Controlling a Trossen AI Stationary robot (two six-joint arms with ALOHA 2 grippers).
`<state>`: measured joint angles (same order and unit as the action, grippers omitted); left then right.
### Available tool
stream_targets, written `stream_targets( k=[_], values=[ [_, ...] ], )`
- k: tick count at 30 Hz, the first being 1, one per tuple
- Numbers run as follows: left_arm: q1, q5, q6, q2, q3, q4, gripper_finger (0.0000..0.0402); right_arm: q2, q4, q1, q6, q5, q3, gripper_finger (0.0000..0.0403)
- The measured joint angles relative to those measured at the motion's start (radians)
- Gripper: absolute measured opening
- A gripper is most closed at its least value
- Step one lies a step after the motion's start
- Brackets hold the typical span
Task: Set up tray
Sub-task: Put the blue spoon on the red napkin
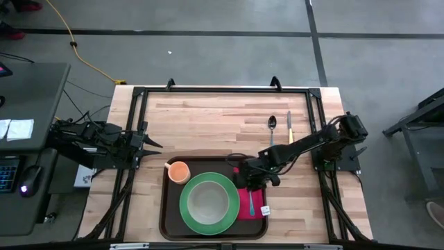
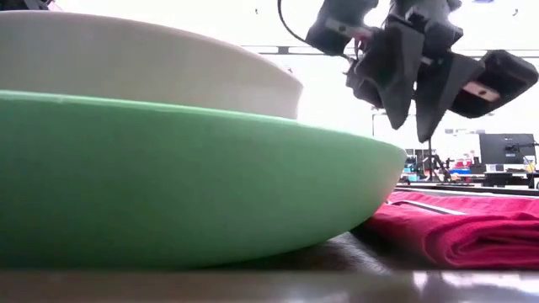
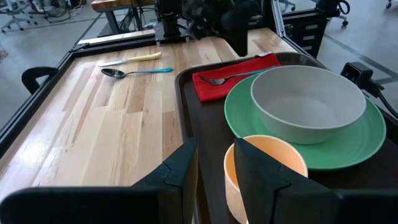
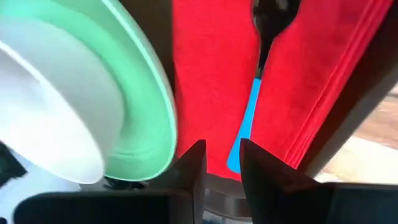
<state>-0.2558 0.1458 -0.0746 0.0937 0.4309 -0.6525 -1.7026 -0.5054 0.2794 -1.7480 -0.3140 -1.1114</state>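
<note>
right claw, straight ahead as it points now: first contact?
Most likely the fork lying on the red napkin. The right claw hangs over the tray, pointing down at the fork's blue handle beside the green plate. How far above it the claw sits is unclear.

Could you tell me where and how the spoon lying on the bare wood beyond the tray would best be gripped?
Probably from straight above, at the middle of the spoon's thin blue handle, fingers closing across its width. It lies flat, and the knife lies parallel alongside, but the gap between them looks ample for a finger.
</note>
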Motion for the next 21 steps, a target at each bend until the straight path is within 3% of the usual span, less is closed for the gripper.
stream_targets(
  k=[21],
  values=[
    [0.000, 0.000, 0.001, 0.000, 0.000, 0.000, 0.0136, 0.287, -0.434, -0.001, -0.002, 0.199, 0.000, 0.0074]
  ],
)
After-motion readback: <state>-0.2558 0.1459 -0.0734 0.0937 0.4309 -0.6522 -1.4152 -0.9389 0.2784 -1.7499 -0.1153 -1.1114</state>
